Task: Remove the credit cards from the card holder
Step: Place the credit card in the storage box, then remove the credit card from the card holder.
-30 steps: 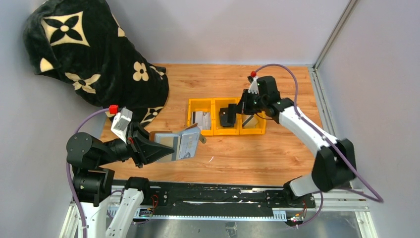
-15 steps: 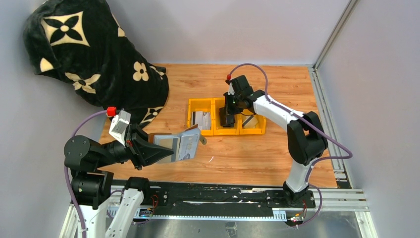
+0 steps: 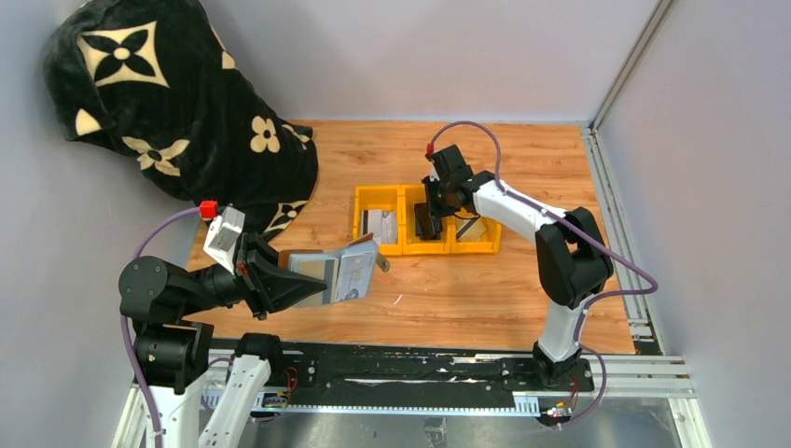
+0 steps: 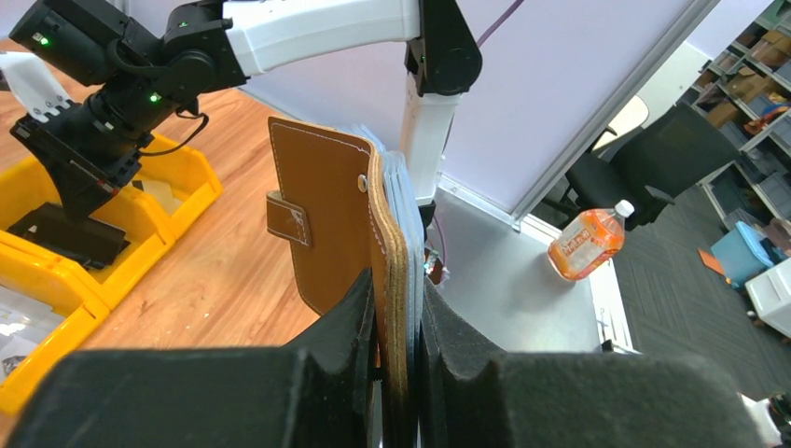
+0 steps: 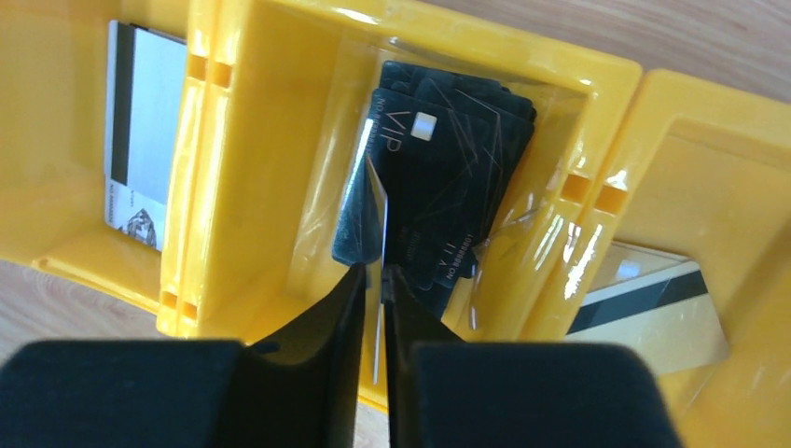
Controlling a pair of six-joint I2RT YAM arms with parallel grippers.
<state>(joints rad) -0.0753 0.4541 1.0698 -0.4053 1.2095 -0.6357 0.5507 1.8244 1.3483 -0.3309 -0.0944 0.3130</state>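
Observation:
My left gripper (image 3: 300, 280) is shut on the brown leather card holder (image 3: 334, 270) and holds it open above the table's near left. In the left wrist view the holder (image 4: 322, 210) stands upright between the fingers (image 4: 350, 327), its snap tab facing left and its grey card pockets on the right. My right gripper (image 3: 430, 220) is over the middle compartment of the yellow tray (image 3: 402, 245). It (image 5: 375, 280) is opening around a thin dark card (image 5: 375, 201), seen edge-on above a pile of black cards (image 5: 452, 173).
The tray's left compartment holds a silver card (image 5: 140, 131). The right compartment holds a pale card with a black stripe (image 5: 653, 308). A black flower-patterned blanket (image 3: 168, 103) covers the far left corner. Beyond the table edge stand an orange bottle (image 4: 586, 245) and an office chair.
My right gripper has come down over the black cards. The left arm and card holder have barely moved.

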